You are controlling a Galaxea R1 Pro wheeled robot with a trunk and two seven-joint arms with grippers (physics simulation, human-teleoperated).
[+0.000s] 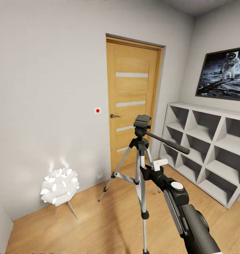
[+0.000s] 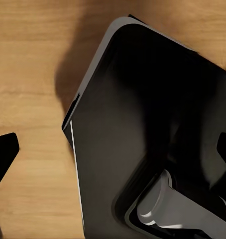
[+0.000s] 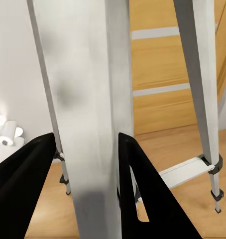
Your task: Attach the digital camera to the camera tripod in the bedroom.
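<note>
Camera tripod [image 1: 141, 158] stands on the wood floor [image 1: 98, 225] mid-room, in front of the wooden door [image 1: 132, 102], black head on top, pan handle [image 1: 167, 142] pointing right toward the white shelf unit [image 1: 208, 148]. Right gripper [image 1: 147, 171] is up against the near tripod leg; in the right wrist view its two black fingers [image 3: 23, 184] sit either side of the silver leg [image 3: 88, 119], closed around it or close to touching, grip contact unclear. White ball lamp [image 1: 60, 186] far left by the wall. Left gripper [image 2: 113, 164]: both finger tips [image 2: 3, 154] visible, one over floor, one over the robot's dark body [image 2: 153, 124], wide apart.
</note>
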